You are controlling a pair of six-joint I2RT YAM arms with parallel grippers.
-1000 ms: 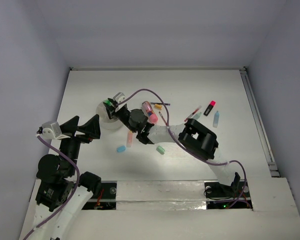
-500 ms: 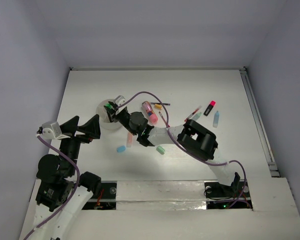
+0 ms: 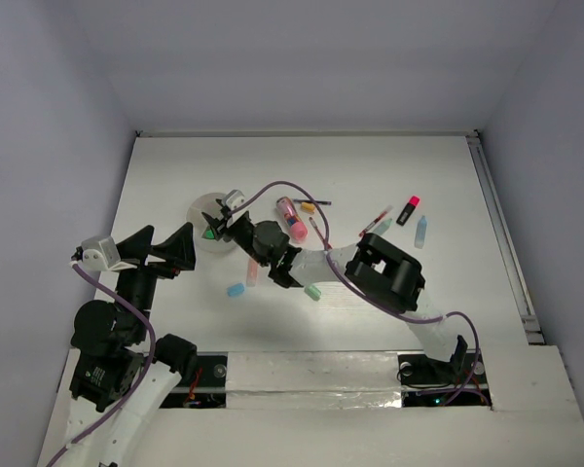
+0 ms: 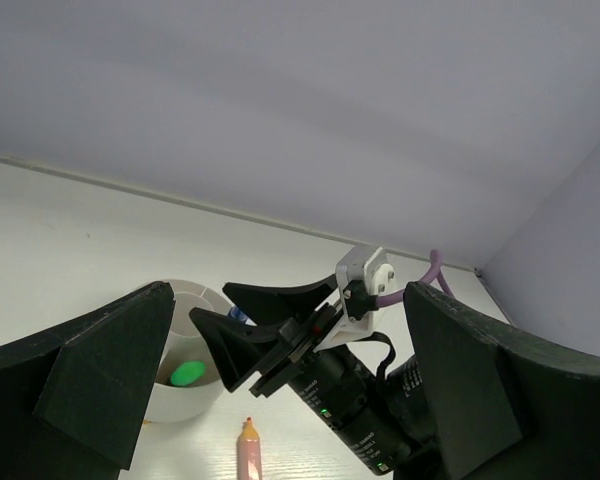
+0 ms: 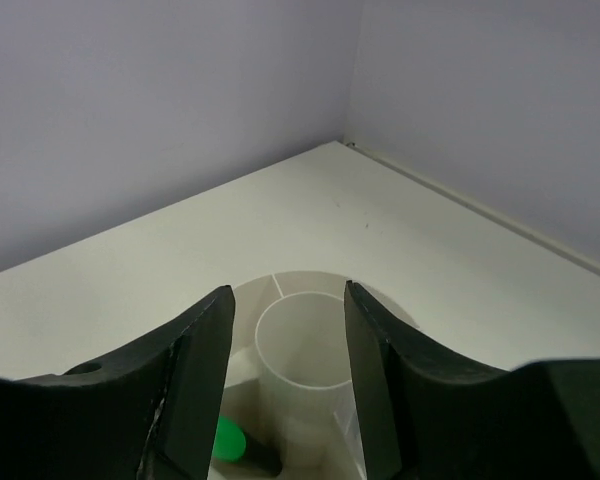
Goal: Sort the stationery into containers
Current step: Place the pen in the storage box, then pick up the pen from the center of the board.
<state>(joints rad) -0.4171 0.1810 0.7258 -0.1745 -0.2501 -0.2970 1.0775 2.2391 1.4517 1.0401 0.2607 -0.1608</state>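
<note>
The white round cup (image 3: 206,212) stands left of centre, with an inner tube (image 5: 302,345) and divided outer compartments. A green marker (image 5: 230,441) lies in an outer compartment, its cap also showing in the left wrist view (image 4: 187,373). My right gripper (image 3: 224,227) hovers over the cup, open (image 5: 285,295), with nothing between its fingers. My left gripper (image 3: 163,249) is open and empty, just left of the cup. On the table lie a pink marker (image 3: 292,219), an orange-pink marker (image 4: 248,452), a red-black marker (image 3: 408,209), a blue-white marker (image 3: 421,231) and thin pens (image 3: 374,223).
A light-blue eraser (image 3: 236,289) and a mint eraser (image 3: 312,291) lie near the right arm's forearm. A small orange piece (image 3: 308,206) and a thin pen (image 3: 317,230) sit beside the pink marker. The right arm stretches across the table's middle. Walls close in the back and sides.
My right gripper has opened and shifted slightly nearer over the cup. The green marker it held now lies inside the cup. The left arm has not moved.
</note>
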